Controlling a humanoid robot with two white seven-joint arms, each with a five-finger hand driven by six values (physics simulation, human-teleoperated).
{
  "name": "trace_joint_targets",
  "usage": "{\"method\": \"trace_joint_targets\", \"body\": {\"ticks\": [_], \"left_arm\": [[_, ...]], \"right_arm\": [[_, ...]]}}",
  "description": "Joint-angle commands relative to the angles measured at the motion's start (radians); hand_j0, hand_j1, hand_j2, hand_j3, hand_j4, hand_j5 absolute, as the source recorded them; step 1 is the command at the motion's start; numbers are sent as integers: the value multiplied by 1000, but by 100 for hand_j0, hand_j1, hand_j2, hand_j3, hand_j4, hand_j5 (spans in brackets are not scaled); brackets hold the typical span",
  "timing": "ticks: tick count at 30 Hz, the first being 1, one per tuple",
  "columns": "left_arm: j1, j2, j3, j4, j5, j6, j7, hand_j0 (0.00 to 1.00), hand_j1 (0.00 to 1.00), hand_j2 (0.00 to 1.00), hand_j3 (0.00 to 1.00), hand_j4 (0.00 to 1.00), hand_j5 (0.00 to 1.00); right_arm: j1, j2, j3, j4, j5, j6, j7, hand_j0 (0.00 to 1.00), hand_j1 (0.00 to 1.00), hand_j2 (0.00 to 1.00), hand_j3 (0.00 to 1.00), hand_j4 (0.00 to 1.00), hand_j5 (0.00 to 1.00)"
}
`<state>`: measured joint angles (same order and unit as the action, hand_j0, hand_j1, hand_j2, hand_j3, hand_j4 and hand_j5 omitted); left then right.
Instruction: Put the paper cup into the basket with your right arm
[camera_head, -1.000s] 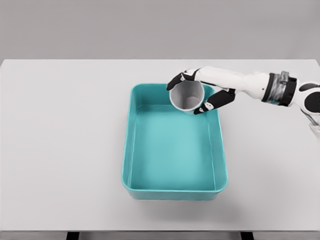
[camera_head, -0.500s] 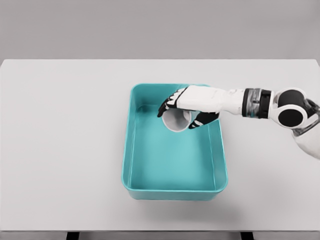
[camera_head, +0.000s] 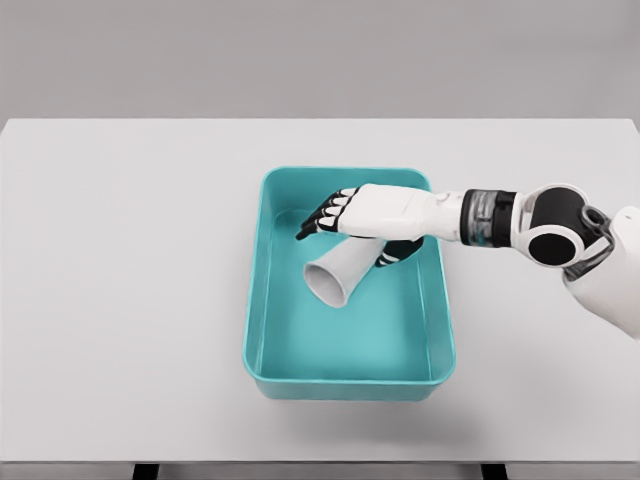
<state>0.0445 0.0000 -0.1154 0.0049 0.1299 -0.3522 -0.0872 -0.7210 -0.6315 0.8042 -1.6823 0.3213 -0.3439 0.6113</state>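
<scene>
A white table (camera_head: 120, 300) is seen bare on its left side. At the middle stands the teal basket (camera_head: 255, 300), a shallow rectangular tub. Inside it, near the middle, the cup (camera_head: 340, 272) is seen tipped on its side, its open mouth turned to the lower left and its base tucked under the right hand (camera_head: 375, 215). The cup appears to lie within the basket walls, at or just above the floor; whether it touches the floor cannot be told.

The hand is laid over the cup from above, with the dark fingers (camera_head: 320, 215) stretched out to the left past the cup and the thumb seen below it on the right. The fingers look extended rather than wrapped, so the grasp is judged to be loosening or already let go; whether contact is kept at the cup's base cannot be told.

For the step in hand, the release, the fingers should be opened fully before the hand is lifted, so the cup is not dragged along. The hand is best raised straight up, clear of the right wall. A tipped cup may roll, so no sideways push should be given.

The left arm is not seen.
</scene>
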Motion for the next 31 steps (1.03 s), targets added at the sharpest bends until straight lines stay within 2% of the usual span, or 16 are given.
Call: {"method": "trace_joint_targets", "body": {"ticks": [1,3,5,7,8,9,10,13,15,17,20,31], "left_arm": [[0,0,0,0,0,1,0,100,100,100,100,100,100],[0,0,0,0,0,-1,0,100,100,100,100,100,100],[0,0,0,0,0,-1,0,100,100,100,100,100,100],[0,0,0,0,0,1,0,100,100,100,100,100,100],[0,0,0,0,0,-1,0,100,100,100,100,100,100],[0,0,0,0,0,-1,0,100,100,100,100,100,100],[0,0,0,0,0,1,0,100,100,100,100,100,100],[0,0,0,0,0,1,0,100,100,100,100,100,100],[0,0,0,0,0,-1,0,100,100,100,100,100,100],[0,0,0,0,0,-1,0,100,100,100,100,100,100],[0,0,0,0,0,1,0,100,100,100,100,100,100],[0,0,0,0,0,-1,0,100,100,100,100,100,100]], "right_arm": [[0,0,-5,-3,-5,2,0,100,100,100,100,100,100],[-2,-4,-23,-14,-40,-1,0,100,100,100,100,100,100],[8,-19,-126,-16,-172,-12,0,100,100,100,100,100,100],[51,-74,-307,9,-473,-55,0,100,100,100,100,100,100],[87,-105,-388,45,-597,-58,0,100,100,100,100,100,100],[126,-109,-466,82,-672,-56,0,100,100,100,100,100,100],[155,-109,-519,107,-697,-56,0,100,100,100,100,100,100],[293,-106,-707,151,-702,-56,0,100,100,100,100,100,100],[345,-108,-752,176,-683,-50,0,100,100,100,100,100,100],[368,-106,-747,237,-642,-47,0,100,100,100,100,100,100],[376,-93,-746,276,-581,-46,0,100,100,100,100,100,100],[370,-99,-735,299,-561,-43,0,100,100,100,100,100,100]]}}
